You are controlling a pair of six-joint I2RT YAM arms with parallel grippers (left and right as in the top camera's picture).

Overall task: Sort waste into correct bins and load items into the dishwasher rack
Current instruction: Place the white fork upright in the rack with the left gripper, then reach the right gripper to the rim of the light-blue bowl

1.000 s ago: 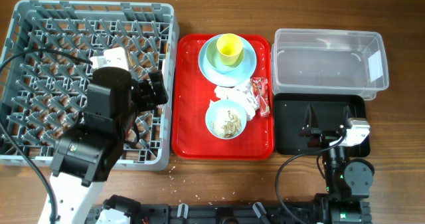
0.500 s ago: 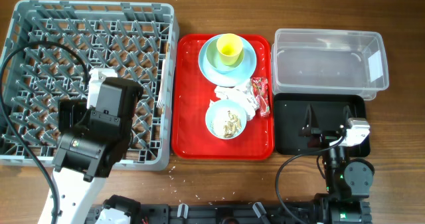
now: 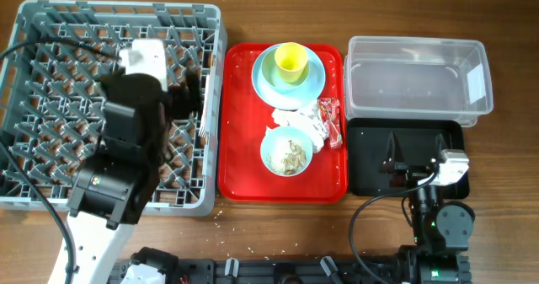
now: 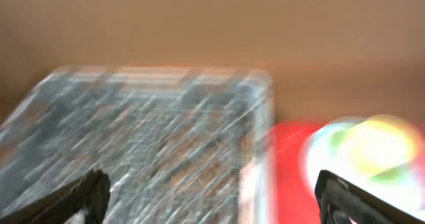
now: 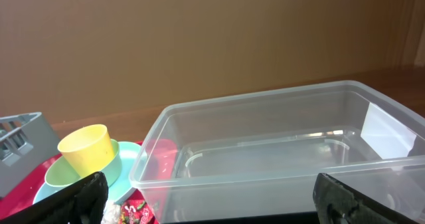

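Left wrist view: left gripper [image 4: 212, 197] wide apart, empty, above the rack [image 4: 146, 131]; right gripper [image 5: 212, 201] also wide, empty. The yellow cup [image 3: 290, 60], in a bowl [image 3: 271, 72] on the red tray [image 3: 240, 149], looks light, rigid, slick: pinch its rim.

table [image 3: 278, 14] | grey rack [image 3: 118, 8] | red tray [image 3: 240, 153] | clear tub [image 3: 413, 86] | black tray [image 3: 366, 162]

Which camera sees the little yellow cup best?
The right wrist view: the yellow cup is close and sharp there, seen from the side with its rim showing. The overhead view shows it small, from straight above, mostly its open top. The left wrist view shows only a yellow blur.
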